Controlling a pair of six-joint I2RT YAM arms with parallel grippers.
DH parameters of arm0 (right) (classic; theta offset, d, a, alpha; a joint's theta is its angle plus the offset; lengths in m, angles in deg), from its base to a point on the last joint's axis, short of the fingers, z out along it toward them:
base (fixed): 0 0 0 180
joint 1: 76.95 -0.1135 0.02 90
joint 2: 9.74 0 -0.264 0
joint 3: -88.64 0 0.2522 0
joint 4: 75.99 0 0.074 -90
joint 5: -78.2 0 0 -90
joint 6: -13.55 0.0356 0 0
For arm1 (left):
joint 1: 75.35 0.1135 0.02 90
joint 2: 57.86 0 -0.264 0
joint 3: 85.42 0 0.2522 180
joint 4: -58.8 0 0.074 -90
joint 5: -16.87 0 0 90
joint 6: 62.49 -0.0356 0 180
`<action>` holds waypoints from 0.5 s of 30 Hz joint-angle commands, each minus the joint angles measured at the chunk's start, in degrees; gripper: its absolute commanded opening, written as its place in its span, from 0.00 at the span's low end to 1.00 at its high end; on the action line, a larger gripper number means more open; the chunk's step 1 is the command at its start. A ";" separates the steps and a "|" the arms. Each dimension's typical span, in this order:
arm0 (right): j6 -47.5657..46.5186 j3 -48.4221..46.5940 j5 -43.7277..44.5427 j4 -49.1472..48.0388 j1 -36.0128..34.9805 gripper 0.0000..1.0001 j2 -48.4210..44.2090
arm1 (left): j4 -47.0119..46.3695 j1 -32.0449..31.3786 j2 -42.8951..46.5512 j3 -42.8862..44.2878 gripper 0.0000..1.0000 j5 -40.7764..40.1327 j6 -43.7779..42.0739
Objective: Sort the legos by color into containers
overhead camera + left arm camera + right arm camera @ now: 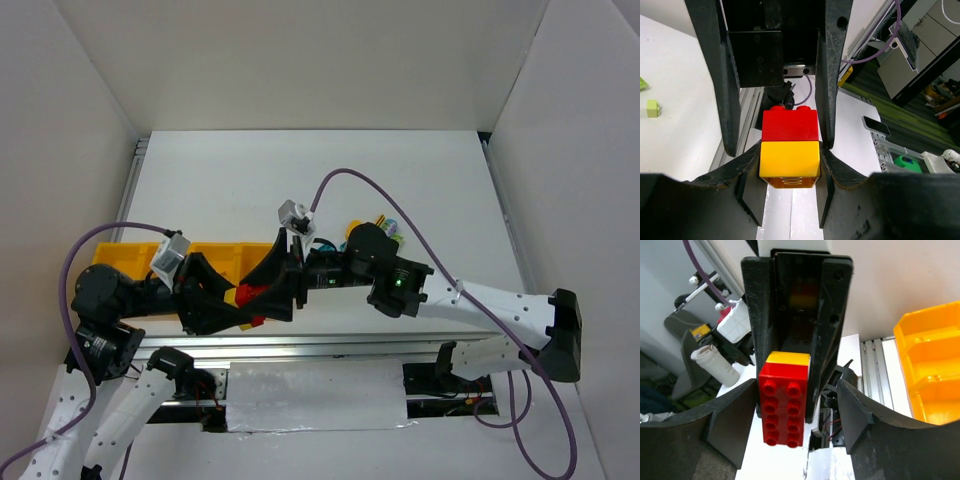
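My left gripper (790,164) is shut on a yellow brick (790,159) with a red brick (790,125) stuck on its far end. In the top view the stack (250,297) hangs in the air just in front of the yellow tray (120,255). My right gripper (797,417) faces the left one (238,300) and is open around the red brick (785,407). One of its fingers (826,100) touches the brick's side and the other stands apart. Several loose legos (356,223) lie on the table behind the right arm.
Two light green bricks (652,107) lie on the white table to the left in the left wrist view. The tray's compartments (930,360) show at the right of the right wrist view. An aluminium rail (300,345) runs along the table's near edge.
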 commanded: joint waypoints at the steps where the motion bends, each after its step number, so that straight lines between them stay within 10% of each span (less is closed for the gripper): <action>1: -1.11 -3.63 -0.68 -1.40 -0.94 0.67 1.24 | -1.54 -0.03 0.36 1.64 0.00 0.12 -0.86; 3: -1.02 -3.64 -0.68 -1.40 -1.12 0.61 1.59 | -1.27 -0.03 0.36 1.91 0.00 0.30 -1.12; 6: -1.54 -3.64 0.28 -0.96 -1.12 0.00 1.42 | -0.40 -0.03 0.45 2.08 0.00 0.21 -1.74; 15: -5.15 3.92 -4.72 -2.98 2.92 0.00 -3.86 | 8.39 -0.03 1.15 5.69 0.00 0.47 -8.59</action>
